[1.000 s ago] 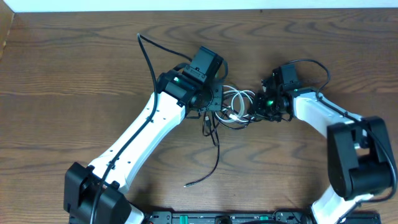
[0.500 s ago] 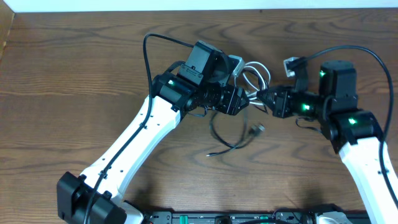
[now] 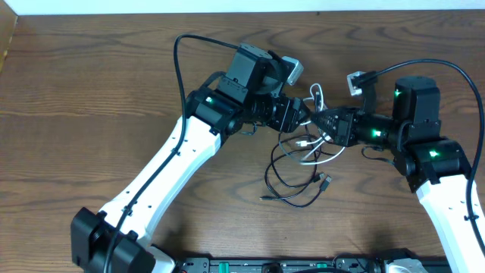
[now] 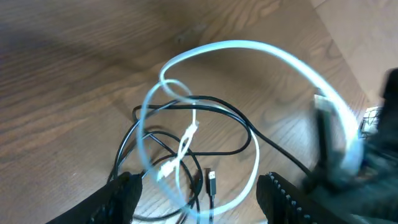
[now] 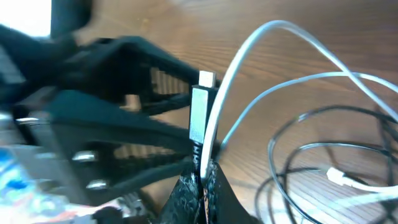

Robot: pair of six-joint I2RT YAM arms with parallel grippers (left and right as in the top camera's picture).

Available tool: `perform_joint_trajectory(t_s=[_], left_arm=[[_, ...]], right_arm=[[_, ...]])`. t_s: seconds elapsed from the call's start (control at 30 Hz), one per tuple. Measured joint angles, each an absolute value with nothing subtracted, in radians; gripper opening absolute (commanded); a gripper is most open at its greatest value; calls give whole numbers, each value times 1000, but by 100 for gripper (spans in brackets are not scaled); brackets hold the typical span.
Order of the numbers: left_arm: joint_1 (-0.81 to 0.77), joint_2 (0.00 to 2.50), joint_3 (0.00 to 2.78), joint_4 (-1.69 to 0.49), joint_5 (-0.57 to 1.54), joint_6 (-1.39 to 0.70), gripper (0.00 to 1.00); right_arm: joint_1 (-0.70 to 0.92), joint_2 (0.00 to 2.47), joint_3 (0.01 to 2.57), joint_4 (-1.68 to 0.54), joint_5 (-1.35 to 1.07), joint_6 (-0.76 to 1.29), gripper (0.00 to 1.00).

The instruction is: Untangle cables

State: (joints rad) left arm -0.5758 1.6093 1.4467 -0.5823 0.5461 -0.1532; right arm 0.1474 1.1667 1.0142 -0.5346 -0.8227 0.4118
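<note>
**Cables held up where the two arms meet**

Overhead: the left fingers [image 3: 297,114] and the right fingers [image 3: 327,123] come almost tip to tip above the middle of the wooden tabletop [image 3: 91,91]. The white cable [image 3: 317,97] curls in a small loop right where they meet and drops in more loops just below. The black cable [image 3: 295,202] lies under that in loose rings on the tabletop, crossing the white one, with a black plug [image 3: 326,181] at the right of the heap.

Left wrist: the left fingers [image 4: 126,193] stand wide apart with nothing pinched between them. Beyond them the white cable [image 4: 249,48] arches in one big loop, and a loose white plug [image 4: 190,130] dangles inside it. The black cable [image 4: 217,109] winds through the loop, and the black plug [image 4: 212,182] sits low between the fingers. A dark blur at the right edge is too smeared to name.

Right wrist: the right fingers [image 5: 186,199] are clamped tight on the white cable [image 5: 249,43] and a black cable just below its black plug [image 5: 200,109], which stands upright. Rings of the black cable [image 5: 311,149] lie at the right, with the loose white plug [image 5: 339,177] among them
</note>
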Motion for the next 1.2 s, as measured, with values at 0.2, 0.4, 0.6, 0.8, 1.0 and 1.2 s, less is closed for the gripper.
perform_joint_trajectory(t_s=[0.2,0.4,0.6,0.8,1.0,1.2], left_arm=[[-576,1665,1447,-582,546,-161,72],[-576,1705,1447,-582,551,-160,65],[-576,1732,1447,-588,598,-160,54],[-587,1764,1447,-586,677,-160,52],[-646,1791,1447,-550,701,-160,52],[-693,1830,1447,-525,610,-175,49]], right_arm=[[91,1167,1013,-440,-981,472,1],[-3,1167,1013,-204,-1148,607,1],[-93,1168,1011,-1,-1210,786,1],[-145,1168,1011,73,-1225,901,1],[-167,1172,1005,317,-1227,1074,1],[-231,1168,1012,912,-1209,1444,1]])
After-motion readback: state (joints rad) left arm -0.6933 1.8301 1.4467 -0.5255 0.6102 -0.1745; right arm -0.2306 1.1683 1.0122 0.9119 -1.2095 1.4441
